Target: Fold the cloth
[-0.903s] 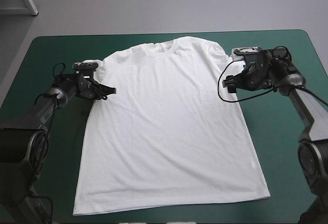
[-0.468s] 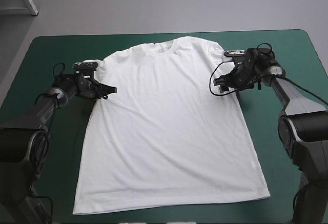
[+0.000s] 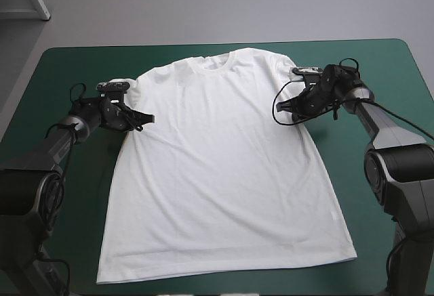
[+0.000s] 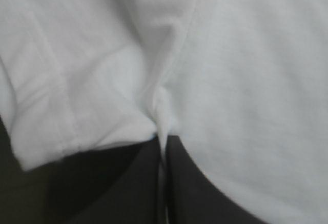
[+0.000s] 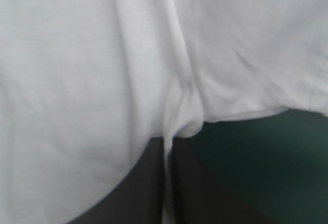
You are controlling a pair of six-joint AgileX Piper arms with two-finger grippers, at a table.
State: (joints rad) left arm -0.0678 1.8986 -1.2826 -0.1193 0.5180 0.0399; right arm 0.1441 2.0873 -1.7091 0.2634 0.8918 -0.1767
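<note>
White T-shirt (image 3: 224,167) lies spread flat at ctr of the teal-green bench (image 3: 380,59), collar at 12 o'clock toward the far edge, hem at 6 near the front edge. Left end effector (image 3: 146,119) sits at approx 10 o'clock of the shirt where sleeve meets body, its black fingers (image 4: 123,188) all but pressed together, pinching a ridge of fabric betw. them. Right end effector (image 3: 283,111), at approx 2 o'clock, pinches the opposite underarm the same way, w/ bare bench just beside it.
</note>
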